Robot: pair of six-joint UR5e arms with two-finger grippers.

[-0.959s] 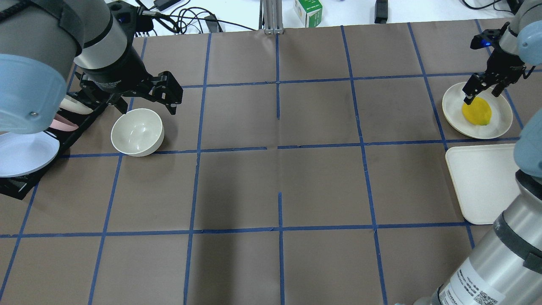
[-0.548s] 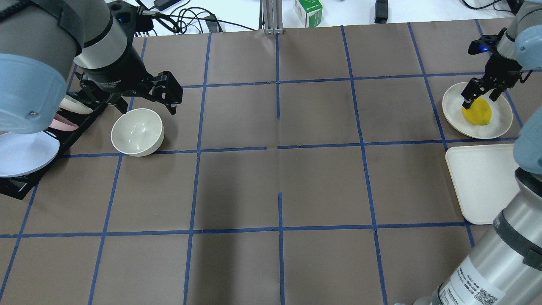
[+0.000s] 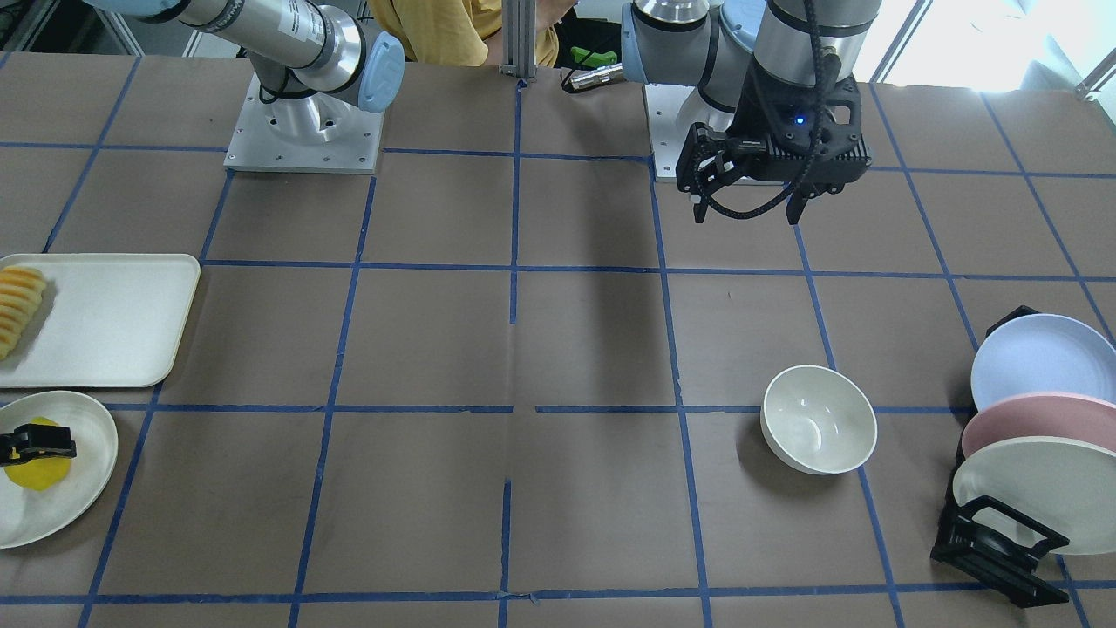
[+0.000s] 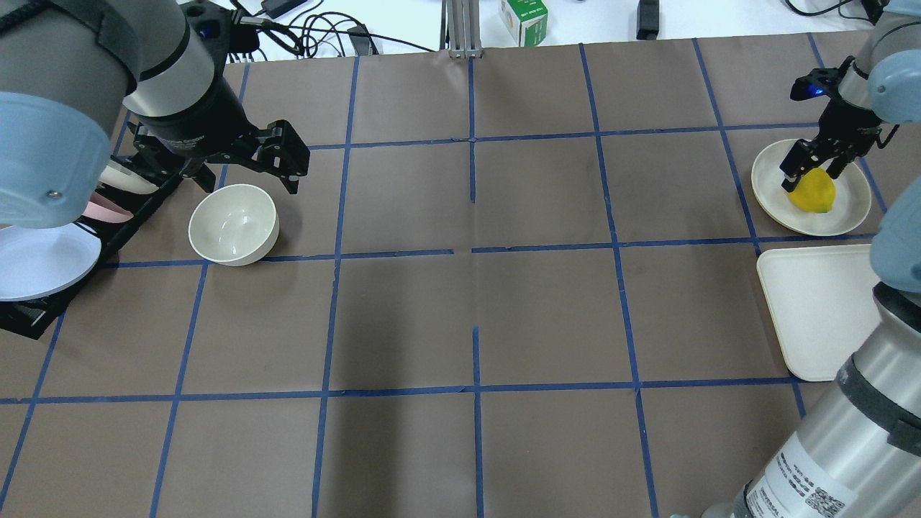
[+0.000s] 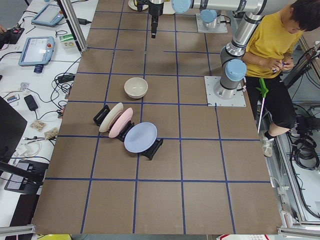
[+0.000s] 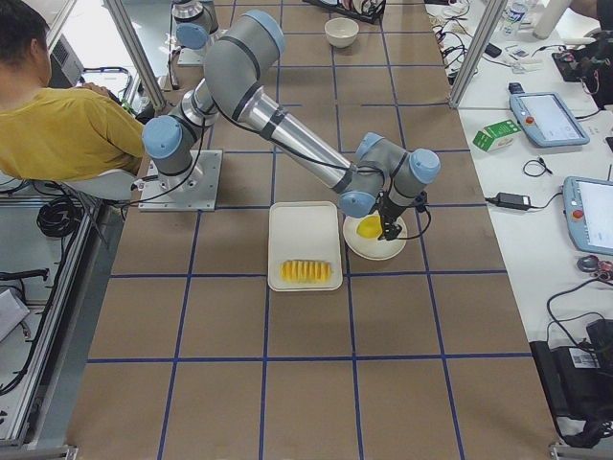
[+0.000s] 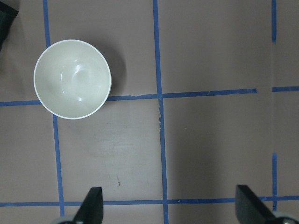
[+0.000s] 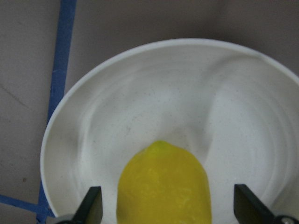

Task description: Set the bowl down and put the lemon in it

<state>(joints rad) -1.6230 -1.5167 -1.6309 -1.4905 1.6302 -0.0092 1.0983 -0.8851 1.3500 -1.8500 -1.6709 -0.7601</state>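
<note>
Right wrist-mounted view: the right end effector (image 8: 170, 207) hangs spread wide astride the lemon (image 8: 163, 186), its fingers clear of the fruit on either side, the lemon lying on a cream plate (image 8: 140, 84). The left wrist-mounted view shows the left end effector (image 7: 170, 205) equally wide, gripping nothing, above the tabletop (image 7: 215, 140) near the upright bowl (image 7: 72, 79). The front-facing view adds what the wrist cameras miss: a ridged bread roll on a tray (image 3: 113, 323) beside the plate, and a dish rack (image 3: 994, 541) near the bowl.
</note>
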